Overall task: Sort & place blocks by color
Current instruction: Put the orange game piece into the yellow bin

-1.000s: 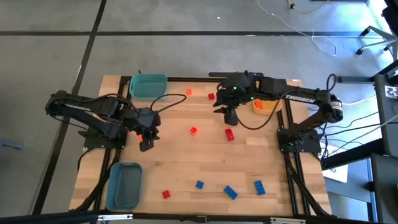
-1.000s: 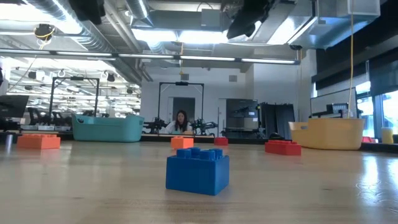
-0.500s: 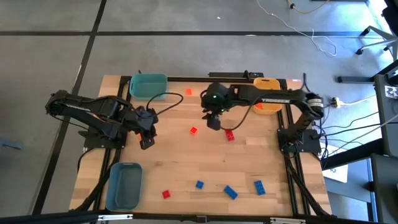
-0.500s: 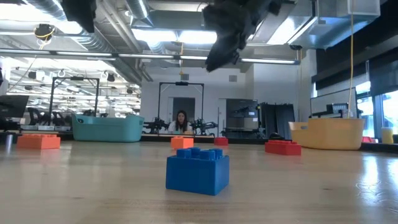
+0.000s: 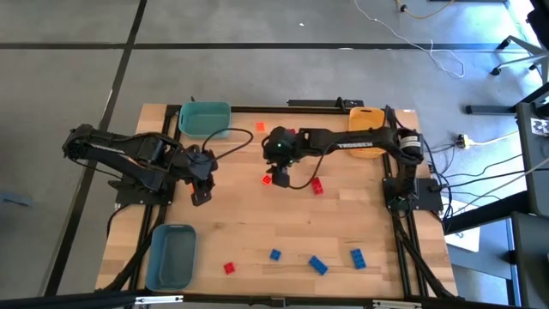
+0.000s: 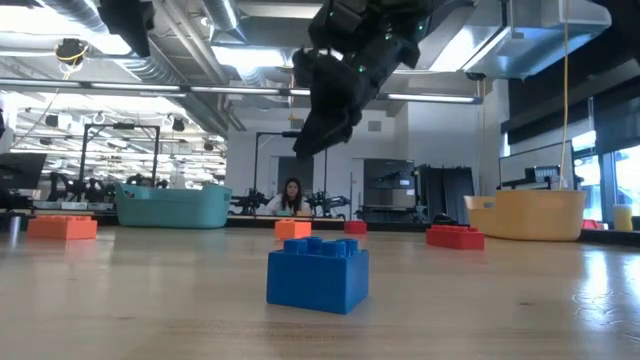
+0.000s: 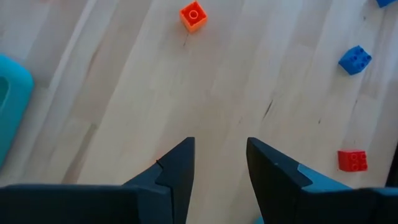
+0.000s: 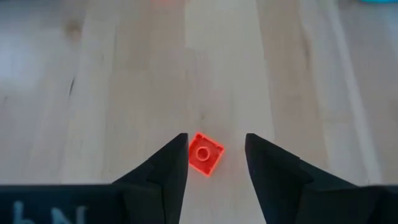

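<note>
Small blocks lie scattered flat on the wooden table (image 5: 343,219). My right gripper (image 5: 276,178) hangs open well above a small red-orange upside-down block (image 8: 206,154); that block (image 5: 267,179) shows between and beyond its fingertips, untouched. A red block (image 5: 316,185) lies to its right, and an orange block (image 5: 260,126) near the far edge. Blue blocks (image 5: 318,265) and a red block (image 5: 229,268) lie near the front edge. My left gripper (image 5: 200,197) waits open over bare wood at the left, its fingers (image 7: 180,163) with nothing between them.
A teal bin (image 5: 205,118) stands at the far left, a yellow-orange bin (image 5: 367,118) at the far right and a grey-blue bin (image 5: 171,256) at the near left. In the low view a blue block (image 6: 318,273) lies close by and a person (image 6: 291,197) sits far behind the table.
My right gripper has moved a little left toward the table's middle and come down, still well above the small red-orange block. The blocks have stayed where they were.
</note>
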You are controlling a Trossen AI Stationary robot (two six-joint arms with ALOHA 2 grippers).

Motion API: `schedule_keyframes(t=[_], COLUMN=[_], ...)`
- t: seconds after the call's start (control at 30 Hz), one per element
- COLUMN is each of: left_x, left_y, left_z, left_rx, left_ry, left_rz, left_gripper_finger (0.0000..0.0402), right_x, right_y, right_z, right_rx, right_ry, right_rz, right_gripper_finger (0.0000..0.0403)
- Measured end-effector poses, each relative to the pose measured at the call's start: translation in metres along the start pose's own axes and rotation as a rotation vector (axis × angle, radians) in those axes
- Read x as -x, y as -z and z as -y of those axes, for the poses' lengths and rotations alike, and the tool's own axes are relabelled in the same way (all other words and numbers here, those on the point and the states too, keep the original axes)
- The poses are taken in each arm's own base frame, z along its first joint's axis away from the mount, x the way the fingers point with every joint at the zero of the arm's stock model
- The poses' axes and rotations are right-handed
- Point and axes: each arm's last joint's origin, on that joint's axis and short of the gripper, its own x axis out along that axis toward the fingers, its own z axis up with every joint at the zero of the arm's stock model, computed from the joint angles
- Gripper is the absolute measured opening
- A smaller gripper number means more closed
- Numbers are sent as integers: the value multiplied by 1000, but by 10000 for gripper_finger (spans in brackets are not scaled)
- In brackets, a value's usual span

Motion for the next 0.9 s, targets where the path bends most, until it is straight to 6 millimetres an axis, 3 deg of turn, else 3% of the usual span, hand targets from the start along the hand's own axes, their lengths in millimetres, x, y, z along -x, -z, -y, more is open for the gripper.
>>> schedule_keyframes(t=[0.3,0.43,0.9], left_x=[0,0,0], left_y=[0,0,0], left_z=[0,0,0], left_rx=[-69,-69,-67], left_ry=[0,0,0], left_rz=[0,0,1], left_gripper_finger=[139,139,139], right_x=[-30,-40,-41], right_y=[10,12,15], right_z=[-23,-27,-24], right_rx=[-32,-32,-106], right_ry=[-40,39,187], right_rz=[-61,-56,-56], right_gripper_finger=[161,161,161])
